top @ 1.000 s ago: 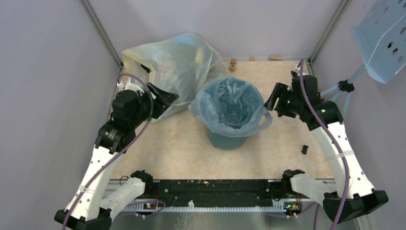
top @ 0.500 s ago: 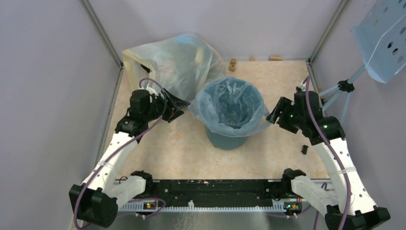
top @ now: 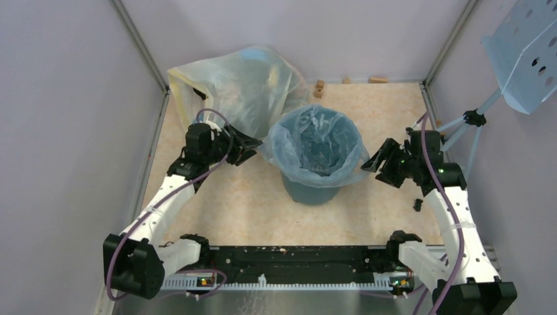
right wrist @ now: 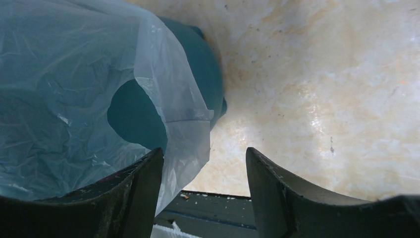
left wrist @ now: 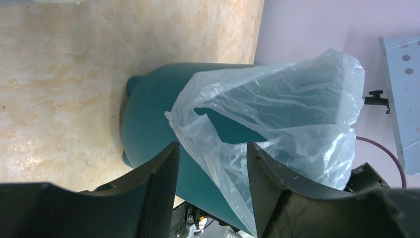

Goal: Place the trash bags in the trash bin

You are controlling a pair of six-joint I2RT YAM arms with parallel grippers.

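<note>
The dark teal trash bin (top: 314, 190) stands upright mid-table. The pale-blue translucent trash bag (top: 320, 146) lines it, its edge folded out over the rim and hanging down the sides. My left gripper (top: 253, 146) is open, just left of the bin; in the left wrist view (left wrist: 212, 151) a hanging flap of the bag (left wrist: 277, 114) lies between its fingers, over the bin wall (left wrist: 148, 109). My right gripper (top: 372, 164) is open, just right of the bin; in the right wrist view (right wrist: 204, 153) the bag flap (right wrist: 185, 129) hangs beside its left finger (right wrist: 143, 183).
A large yellowish translucent bag (top: 233, 88) with blue items sits at the back left, behind my left arm. Small wooden blocks (top: 320, 86) lie along the back wall. A small black piece (top: 418, 205) lies near my right arm. A pale-blue perforated panel (top: 522, 49) hangs at right.
Both arms have lowered at the bin's sides. The left gripper came right to the bag's left edge; the right gripper dropped beside the bag's right edge.
</note>
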